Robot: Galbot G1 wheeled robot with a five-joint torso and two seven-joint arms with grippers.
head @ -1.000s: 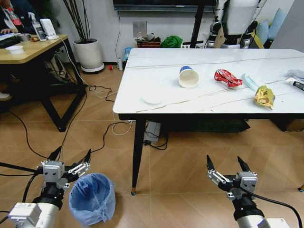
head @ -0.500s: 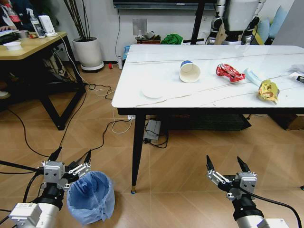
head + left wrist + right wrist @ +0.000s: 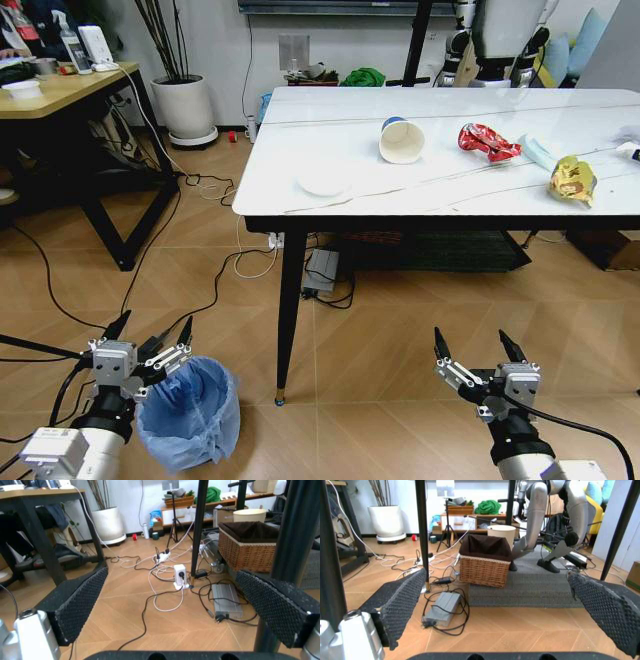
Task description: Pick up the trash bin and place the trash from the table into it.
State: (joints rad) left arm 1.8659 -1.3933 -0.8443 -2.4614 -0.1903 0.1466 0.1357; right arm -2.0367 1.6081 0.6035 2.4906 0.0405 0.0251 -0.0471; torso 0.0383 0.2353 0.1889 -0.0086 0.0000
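Head view | trash bin [image 3: 188,413] on floor by the table's [image 3: 300,205] near-left leg | left gripper [image 3: 150,347] spread wide in the air, right gripper [image 3: 476,358] released, idle | bin likely light; bag soft, slippery: pinch rigid rim.

Herringbone wood floor [image 3: 400,350] strewn with cables [image 3: 215,275]; wooden desk [image 3: 60,95] left, white planter [image 3: 187,112] against wall.

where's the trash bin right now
In the head view the trash bin stands on the floor at the robot's left, just beside the open left pincer, near the table's front-left leg.
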